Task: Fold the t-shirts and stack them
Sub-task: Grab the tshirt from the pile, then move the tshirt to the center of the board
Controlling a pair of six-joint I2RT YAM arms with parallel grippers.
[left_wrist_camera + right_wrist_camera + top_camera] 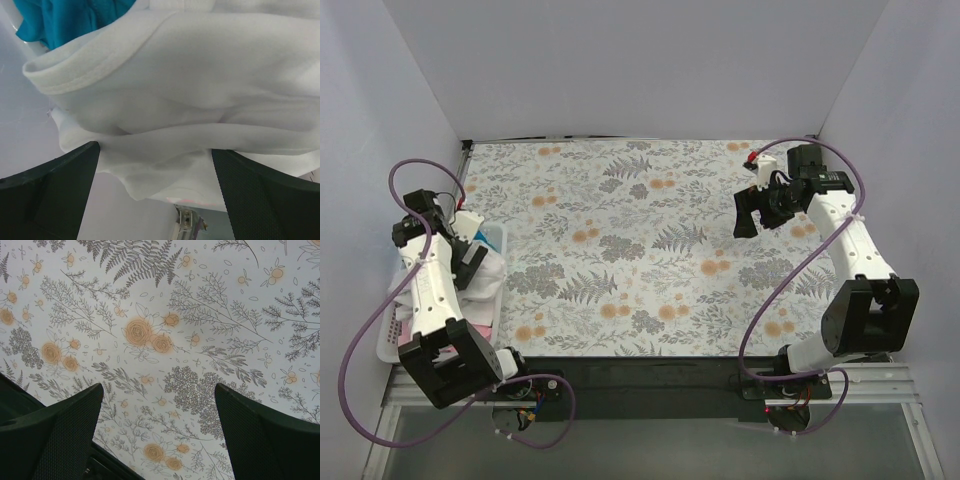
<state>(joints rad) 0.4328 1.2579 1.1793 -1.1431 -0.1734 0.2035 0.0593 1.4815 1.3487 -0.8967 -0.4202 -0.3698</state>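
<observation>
The left arm [430, 280] is reaching down over the basket [496, 232] at the left edge of the floral table cover [640, 250], where the shirts are lying in a heap. The left jaws are standing wide open, with a bunched fold of the white shirt [200, 90] sitting between them (nothing clamped). The teal shirt [65, 20] is peeking out behind the white one, and a bit of pink cloth [404, 326] is showing in the basket. The right arm [850, 250] is hanging over the bare cover at the far right, and the right jaws are spread wide too, holding nothing.
</observation>
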